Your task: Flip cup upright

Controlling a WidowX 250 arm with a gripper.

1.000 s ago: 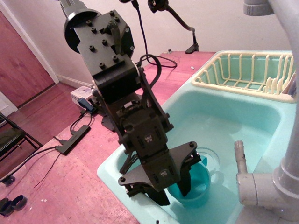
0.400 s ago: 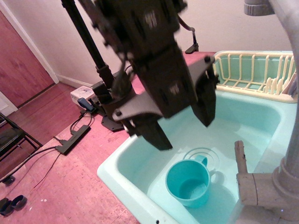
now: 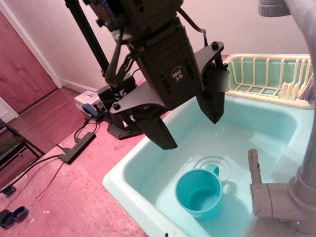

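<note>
The teal cup (image 3: 198,193) stands upright on the floor of the pale mint sink (image 3: 256,128), mouth up, its small handle toward the drain. My gripper (image 3: 189,132) hangs above the sink, up and to the left of the cup. Its two dark fingers are spread wide apart and hold nothing. The left fingertip (image 3: 163,138) is over the sink's near left wall, the right fingertip (image 3: 213,111) over the basin's middle.
A cream dish rack (image 3: 266,76) sits at the sink's back right. A grey faucet and pipe (image 3: 291,192) stand at the right front. The drain ring (image 3: 213,165) lies just behind the cup. Pink counter (image 3: 74,197) runs to the left, with cables.
The gripper let go of the cup and rose out of the sink, from around the cup to well above it. The cup stays upright in place.
</note>
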